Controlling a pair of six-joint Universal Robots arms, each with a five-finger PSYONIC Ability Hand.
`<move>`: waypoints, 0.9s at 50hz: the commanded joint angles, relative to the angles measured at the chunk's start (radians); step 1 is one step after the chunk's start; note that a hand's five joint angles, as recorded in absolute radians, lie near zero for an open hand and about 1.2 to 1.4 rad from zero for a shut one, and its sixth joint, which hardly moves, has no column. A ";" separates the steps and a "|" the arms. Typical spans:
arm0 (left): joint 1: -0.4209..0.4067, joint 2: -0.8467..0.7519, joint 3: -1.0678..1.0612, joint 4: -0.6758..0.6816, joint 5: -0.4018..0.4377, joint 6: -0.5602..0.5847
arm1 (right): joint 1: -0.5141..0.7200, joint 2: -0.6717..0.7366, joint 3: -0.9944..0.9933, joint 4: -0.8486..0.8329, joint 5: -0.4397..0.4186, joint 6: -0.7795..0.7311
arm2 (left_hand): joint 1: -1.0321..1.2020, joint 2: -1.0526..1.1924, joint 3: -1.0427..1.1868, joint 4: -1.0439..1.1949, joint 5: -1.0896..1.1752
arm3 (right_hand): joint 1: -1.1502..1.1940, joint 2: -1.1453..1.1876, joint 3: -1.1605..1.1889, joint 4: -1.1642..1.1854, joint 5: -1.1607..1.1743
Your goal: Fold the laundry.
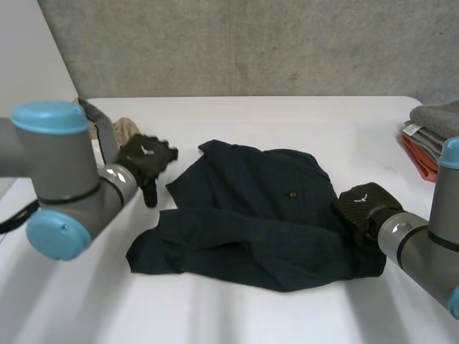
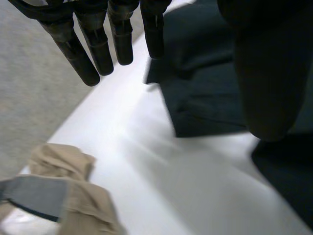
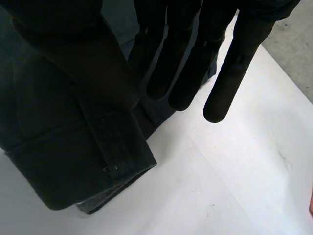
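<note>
Right hand, fingers bent in toward the thumb, at right edge of dark shirt, crumpled mid-worktop. Left hand, fingers straight, hovers just beside its left edge. Tan cloth behind that hand; folded stack far right.

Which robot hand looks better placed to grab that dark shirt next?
Probably the right. The right robot hand is over the cuffed edge of the dark navy buttoned shirt, fingers bent in toward the thumb; the left robot hand hangs over bare white table beside the shirt.

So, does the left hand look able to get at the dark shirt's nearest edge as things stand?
Probably yes: the left hand hangs with straight fingers, an edge of the dark shirt lies just past them, and only bare table lies between.
</note>
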 commanded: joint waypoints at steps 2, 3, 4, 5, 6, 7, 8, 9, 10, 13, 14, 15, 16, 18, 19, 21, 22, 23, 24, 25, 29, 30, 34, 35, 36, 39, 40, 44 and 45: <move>0.052 -0.019 0.158 -0.048 0.111 -0.053 | -0.002 -0.070 0.009 0.056 -0.012 0.027 | 0.044 0.037 0.035 0.042 0.047 | 0.250 0.218 0.209 0.202 0.229; 0.054 -0.034 0.176 -0.062 0.137 -0.056 | -0.003 -0.072 0.009 0.058 -0.012 0.027 | 0.068 0.060 0.058 0.065 0.071 | 0.250 0.218 0.209 0.202 0.229; 0.054 -0.076 0.213 -0.090 0.181 -0.056 | -0.005 -0.072 0.009 0.061 -0.013 0.026 | 0.141 0.133 0.131 0.138 0.144 | 0.250 0.218 0.209 0.202 0.229; 0.055 -0.097 0.231 -0.105 0.201 -0.053 | -0.005 -0.072 0.009 0.061 -0.013 0.026 | 0.176 0.169 0.167 0.174 0.179 | 0.250 0.218 0.209 0.202 0.229; 0.056 -0.119 0.250 -0.121 0.221 -0.050 | -0.007 -0.070 0.009 0.061 -0.013 0.026 | 0.211 0.204 0.202 0.209 0.214 | 0.250 0.218 0.209 0.202 0.229; 0.057 -0.161 0.283 -0.147 0.255 -0.043 | -0.007 -0.069 0.009 0.061 -0.013 0.026 | 0.308 0.300 0.298 0.305 0.311 | 0.250 0.218 0.209 0.202 0.229; 0.057 -0.185 0.300 -0.159 0.271 -0.035 | -0.010 -0.066 0.009 0.061 -0.013 0.026 | 0.358 0.351 0.349 0.356 0.361 | 0.250 0.218 0.209 0.202 0.229; 0.059 -0.208 0.314 -0.167 0.283 -0.027 | -0.010 -0.063 0.009 0.061 -0.012 0.026 | 0.399 0.392 0.390 0.397 0.402 | 0.250 0.218 0.209 0.202 0.229; 0.060 -0.228 0.325 -0.174 0.294 -0.017 | -0.011 -0.061 0.009 0.060 -0.012 0.024 | 0.435 0.427 0.425 0.432 0.438 | 0.250 0.218 0.209 0.202 0.229; 0.063 -0.298 0.362 -0.187 0.321 0.035 | -0.017 -0.047 0.009 0.058 -0.012 0.021 | 0.458 0.451 0.449 0.456 0.461 | 0.250 0.218 0.209 0.202 0.229; 0.063 -0.309 0.368 -0.184 0.323 0.052 | -0.019 -0.046 0.009 0.056 -0.012 0.021 | 0.464 0.457 0.455 0.462 0.467 | 0.250 0.218 0.209 0.202 0.229; 0.065 -0.329 0.376 -0.179 0.327 0.074 | -0.023 -0.043 0.009 0.055 -0.012 0.021 | 0.467 0.460 0.458 0.465 0.470 | 0.250 0.218 0.209 0.202 0.229; 0.065 -0.337 0.377 -0.176 0.326 0.085 | -0.025 -0.041 0.009 0.055 -0.013 0.021 | 0.467 0.460 0.458 0.465 0.470 | 0.250 0.218 0.209 0.202 0.229; 0.065 -0.349 0.377 -0.165 0.326 0.098 | -0.030 -0.038 0.009 0.052 -0.013 0.021 | 0.467 0.460 0.458 0.465 0.470 | 0.250 0.218 0.209 0.202 0.229; 0.065 -0.360 0.377 -0.148 0.324 0.106 | -0.034 -0.036 0.008 0.050 -0.013 0.021 | 0.461 0.454 0.452 0.459 0.464 | 0.250 0.218 0.209 0.202 0.229; 0.063 -0.367 0.376 -0.133 0.324 0.106 | -0.037 -0.033 0.008 0.047 -0.015 0.021 | 0.456 0.448 0.446 0.453 0.459 | 0.250 0.218 0.209 0.202 0.229; 0.063 -0.374 0.371 -0.115 0.324 0.109 | -0.039 -0.030 0.006 0.046 -0.015 0.021 | 0.450 0.442 0.440 0.447 0.453 | 0.250 0.218 0.209 0.202 0.229; 0.063 -0.378 0.370 -0.105 0.324 0.109 | -0.040 -0.029 0.006 0.046 -0.015 0.021 | 0.447 0.439 0.437 0.444 0.450 | 0.250 0.218 0.209 0.202 0.229; 0.063 -0.380 0.370 -0.098 0.324 0.112 | -0.040 -0.027 0.005 0.046 -0.015 0.021 | 0.444 0.436 0.434 0.441 0.447 | 0.250 0.218 0.209 0.202 0.229; 0.063 -0.386 0.368 -0.079 0.324 0.114 | -0.040 -0.026 0.004 0.046 -0.015 0.020 | 0.447 0.439 0.437 0.444 0.450 | 0.250 0.218 0.209 0.202 0.229; 0.063 -0.397 0.365 -0.043 0.321 0.118 | -0.040 -0.020 0.006 0.046 -0.015 0.019 | 0.488 0.480 0.478 0.485 0.491 | 0.250 0.218 0.209 0.202 0.229; 0.063 -0.401 0.364 -0.029 0.318 0.122 | -0.040 -0.018 0.006 0.046 -0.015 0.019 | 0.543 0.535 0.534 0.541 0.546 | 0.250 0.218 0.209 0.202 0.229; 0.063 -0.415 0.359 -0.003 0.306 0.148 | -0.039 -0.017 0.009 0.044 -0.015 0.018 | 0.576 0.568 0.566 0.573 0.579 | 0.250 0.218 0.209 0.202 0.229; 0.063 -0.417 0.356 0.003 0.301 0.158 | -0.039 -0.015 0.008 0.044 -0.015 0.018 | 0.602 0.594 0.593 0.600 0.605 | 0.250 0.218 0.209 0.202 0.229; 0.065 -0.420 0.353 0.016 0.295 0.183 | -0.039 -0.015 0.008 0.044 -0.015 0.018 | 0.701 0.694 0.692 0.699 0.704 | 0.250 0.218 0.209 0.202 0.229; 0.065 -0.427 0.350 0.037 0.282 0.218 | -0.040 -0.015 0.008 0.043 -0.013 0.018 | 1.009 1.001 1.000 1.007 1.012 | 0.250 0.218 0.209 0.202 0.229; 0.066 -0.426 0.348 0.049 0.263 0.241 | -0.040 -0.015 0.009 0.043 -0.015 0.018 | 1.074 1.066 1.065 1.072 1.077 | 0.250 0.218 0.209 0.202 0.229; 0.065 -0.384 0.318 0.073 0.150 0.281 | -0.039 -0.017 0.009 0.043 -0.013 0.016 | 1.075 1.067 1.065 1.072 1.078 | 0.250 0.218 0.209 0.202 0.229; 0.066 -0.349 0.286 0.091 0.102 0.280 | -0.037 -0.017 0.009 0.043 -0.015 0.016 | 1.075 1.067 1.065 1.072 1.078 | 0.250 0.218 0.209 0.202 0.229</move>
